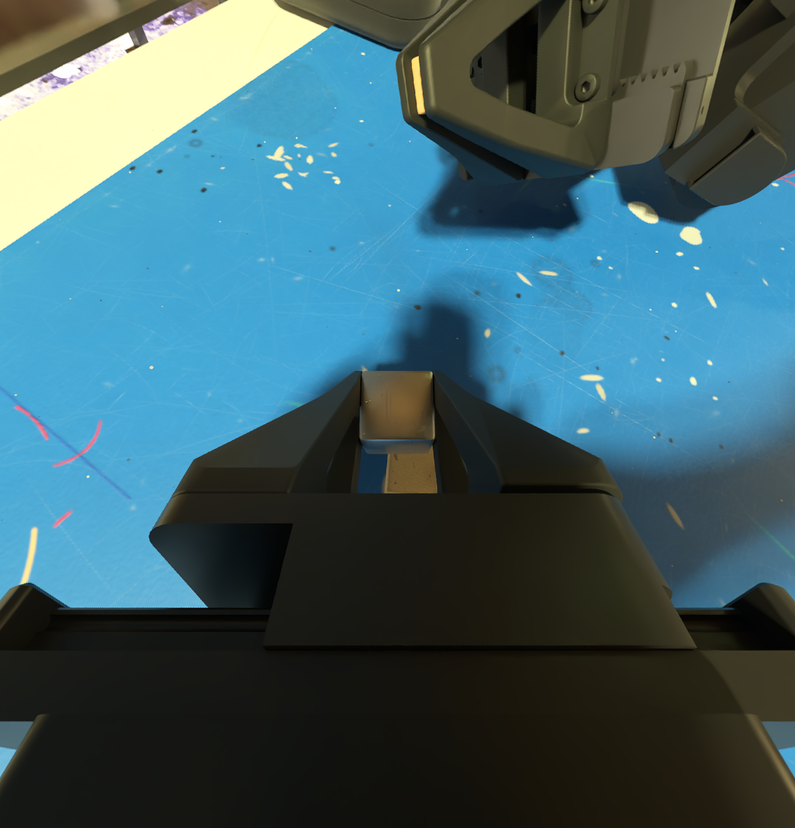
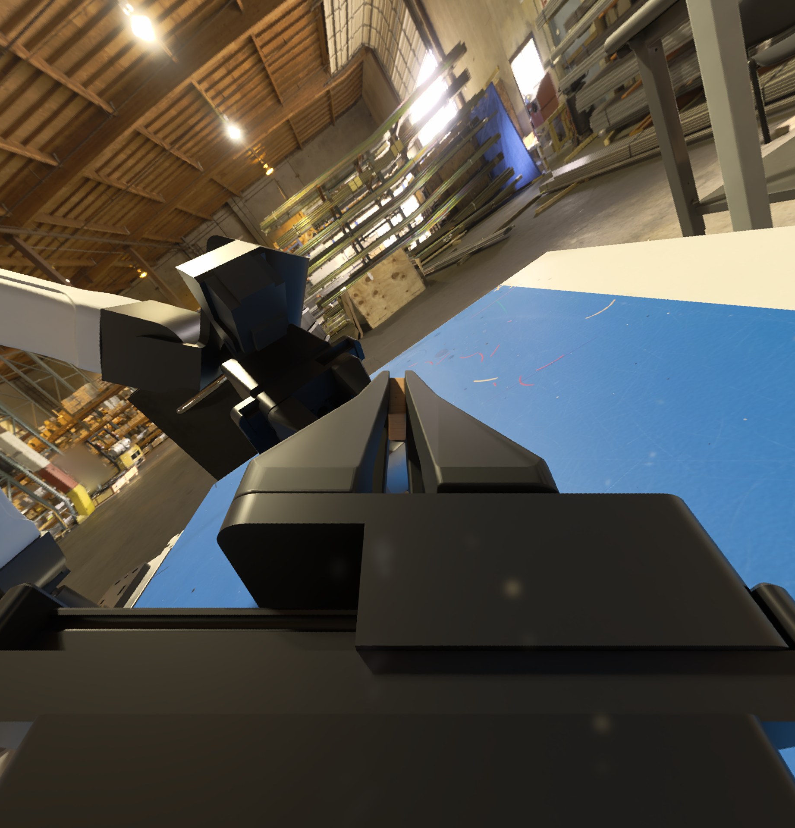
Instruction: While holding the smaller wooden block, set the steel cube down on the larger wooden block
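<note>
In the left wrist view my left gripper (image 1: 397, 381) is shut on the steel cube (image 1: 397, 410), a small grey metal block held above the blue mat. A strip of tan wood, the larger wooden block (image 1: 411, 474), shows between the fingers just under the cube; I cannot tell if they touch. In the right wrist view my right gripper (image 2: 397, 376) is shut on the smaller wooden block (image 2: 397, 410), a thin brown piece held off the table. That gripper (image 1: 409, 103) also hangs at the top right of the left wrist view, with an orange sliver of the block (image 1: 415, 85) at its tip.
The blue mat (image 1: 207, 291) is scratched and speckled with paint, with a cream table border (image 1: 73, 148) beyond it. The left arm (image 2: 252, 340) shows close to the left of my right fingers. Warehouse racks and a grey table frame (image 2: 722, 112) stand behind.
</note>
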Action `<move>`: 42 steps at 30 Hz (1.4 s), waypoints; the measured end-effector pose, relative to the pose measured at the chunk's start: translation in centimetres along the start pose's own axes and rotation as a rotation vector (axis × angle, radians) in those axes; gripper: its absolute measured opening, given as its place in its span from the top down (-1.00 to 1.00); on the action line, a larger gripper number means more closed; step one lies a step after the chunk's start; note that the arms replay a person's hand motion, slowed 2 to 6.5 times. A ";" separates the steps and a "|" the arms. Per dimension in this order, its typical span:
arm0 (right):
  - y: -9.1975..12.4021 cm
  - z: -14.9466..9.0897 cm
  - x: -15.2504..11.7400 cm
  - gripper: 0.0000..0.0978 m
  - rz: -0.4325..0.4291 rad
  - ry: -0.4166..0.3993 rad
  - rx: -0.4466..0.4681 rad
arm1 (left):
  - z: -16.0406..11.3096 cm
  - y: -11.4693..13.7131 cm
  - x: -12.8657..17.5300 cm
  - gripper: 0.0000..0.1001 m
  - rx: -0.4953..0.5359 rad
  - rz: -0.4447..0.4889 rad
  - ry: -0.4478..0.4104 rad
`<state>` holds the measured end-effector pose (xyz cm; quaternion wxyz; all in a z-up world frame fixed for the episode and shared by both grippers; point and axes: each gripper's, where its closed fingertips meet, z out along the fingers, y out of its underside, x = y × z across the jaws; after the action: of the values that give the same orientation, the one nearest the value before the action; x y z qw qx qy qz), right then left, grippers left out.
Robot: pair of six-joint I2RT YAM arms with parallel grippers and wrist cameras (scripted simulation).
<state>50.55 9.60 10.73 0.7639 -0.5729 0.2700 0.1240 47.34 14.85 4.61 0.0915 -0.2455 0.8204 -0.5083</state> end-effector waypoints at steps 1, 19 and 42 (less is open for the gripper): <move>0.0 0.0 0.0 0.89 0.000 0.000 0.000 | 0.0 0.0 0.0 0.50 0.001 0.003 -0.001; 0.2 0.0 0.3 0.89 0.010 0.012 -0.012 | 0.1 0.1 0.2 0.50 0.003 0.018 -0.006; 0.2 0.1 0.3 0.89 0.004 0.019 -0.019 | 0.2 -0.1 0.2 0.50 0.007 0.022 -0.004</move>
<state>50.74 9.74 10.45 0.7557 -0.5807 0.2770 0.1227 47.29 14.62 4.62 0.0993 -0.2373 0.8211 -0.5095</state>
